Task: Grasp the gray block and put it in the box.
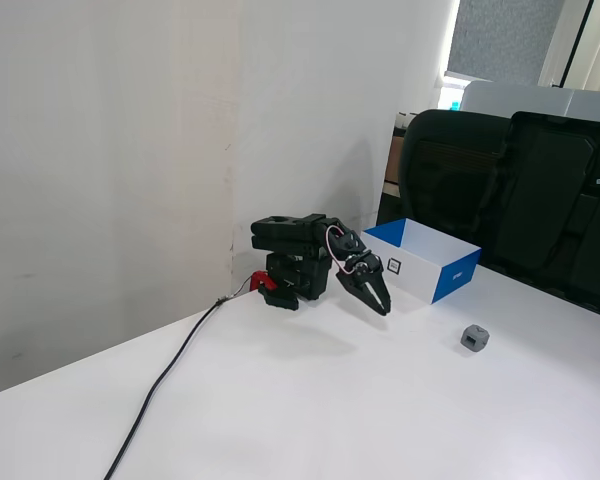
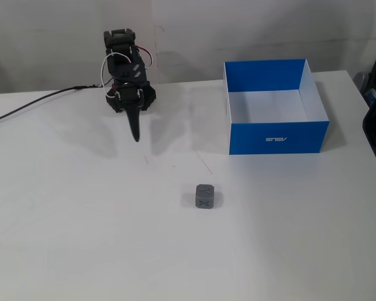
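The gray block [image 2: 205,196] is a small cube with a darker X mark, alone on the white table; in the other fixed view the block [image 1: 474,338] lies right of the arm. The box [image 2: 275,136] has blue sides and a white inside and holds nothing; the same box [image 1: 435,280] shows a white side with a small black square mark. My gripper [image 2: 136,137] is shut, pointing down at the table well left of and behind the block. In the side fixed view the gripper [image 1: 381,308] hovers above the table in front of the box.
The arm's base [image 1: 290,285] is clamped near the wall, with a black cable [image 1: 165,375] running off along the table. Black chairs [image 1: 510,195] stand behind the table's far edge. Bare table surrounds the block.
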